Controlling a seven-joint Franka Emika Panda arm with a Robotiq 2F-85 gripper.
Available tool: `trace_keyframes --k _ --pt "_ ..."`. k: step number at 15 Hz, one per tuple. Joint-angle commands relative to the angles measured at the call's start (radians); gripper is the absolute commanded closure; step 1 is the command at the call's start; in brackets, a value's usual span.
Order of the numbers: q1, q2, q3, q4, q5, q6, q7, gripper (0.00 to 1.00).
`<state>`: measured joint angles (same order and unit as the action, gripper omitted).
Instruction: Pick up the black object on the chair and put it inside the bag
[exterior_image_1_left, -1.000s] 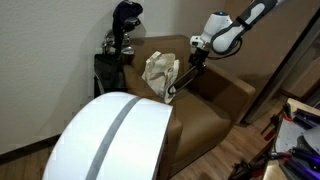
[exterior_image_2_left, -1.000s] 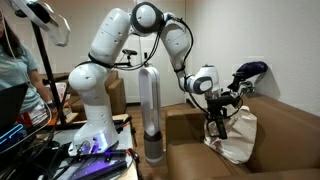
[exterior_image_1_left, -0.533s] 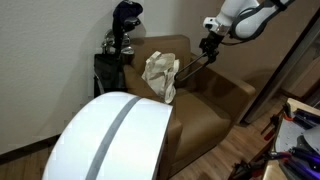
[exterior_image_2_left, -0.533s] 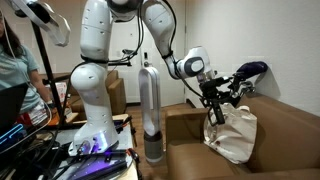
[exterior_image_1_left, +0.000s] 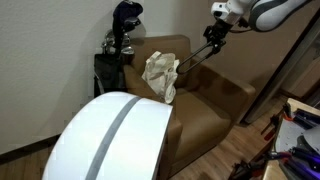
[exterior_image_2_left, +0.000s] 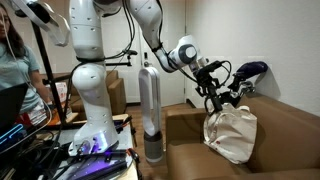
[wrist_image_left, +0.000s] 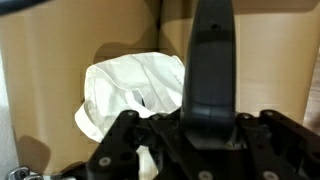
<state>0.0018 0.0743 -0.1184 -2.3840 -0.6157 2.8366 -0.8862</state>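
Observation:
A long black object (exterior_image_1_left: 195, 56) is clamped in my gripper (exterior_image_1_left: 214, 36) and slants down from it toward the cream bag (exterior_image_1_left: 160, 72) on the brown armchair (exterior_image_1_left: 215, 100). In an exterior view the gripper (exterior_image_2_left: 211, 78) hangs above the bag (exterior_image_2_left: 232, 133), with the black object (exterior_image_2_left: 216, 97) pointing down at the bag's top. In the wrist view the black object (wrist_image_left: 212, 60) rises between the fingers (wrist_image_left: 200, 128), and the crumpled bag (wrist_image_left: 130, 88) lies below on the chair. The object's tip is close to the bag's opening; I cannot tell if they touch.
A black golf bag with clubs (exterior_image_1_left: 120, 45) stands behind the chair's arm. A large white rounded shape (exterior_image_1_left: 115, 135) fills the foreground. A tall silver bladeless fan (exterior_image_2_left: 150, 110) stands beside the chair. A person (exterior_image_2_left: 10, 60) is at the far edge.
The gripper has lifted up and back with the black object, from low beside the bag to well above the chair. The bag has not moved.

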Motion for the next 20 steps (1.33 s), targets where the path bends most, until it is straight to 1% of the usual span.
trace_keyframes --k 1,2,5,6,11,14,17,20 --pt "0.004 0.036 -0.027 0.032 -0.117 0.062 0.092 0.96" --pt "0.016 0.038 -0.048 0.050 -0.206 0.072 0.168 0.97" --pt "0.037 0.030 -0.072 0.090 -0.380 0.077 0.302 0.96" --pt "0.049 0.028 -0.081 0.116 -0.459 0.075 0.364 0.96" --pt "0.092 0.064 -0.082 0.254 -0.793 0.076 0.636 0.96" --pt "0.130 0.123 -0.073 0.354 -1.005 0.034 0.777 0.97" --pt "0.164 0.235 -0.057 0.459 -1.192 -0.003 0.911 0.97" --pt "0.187 0.386 -0.041 0.543 -1.215 -0.050 0.899 0.97"
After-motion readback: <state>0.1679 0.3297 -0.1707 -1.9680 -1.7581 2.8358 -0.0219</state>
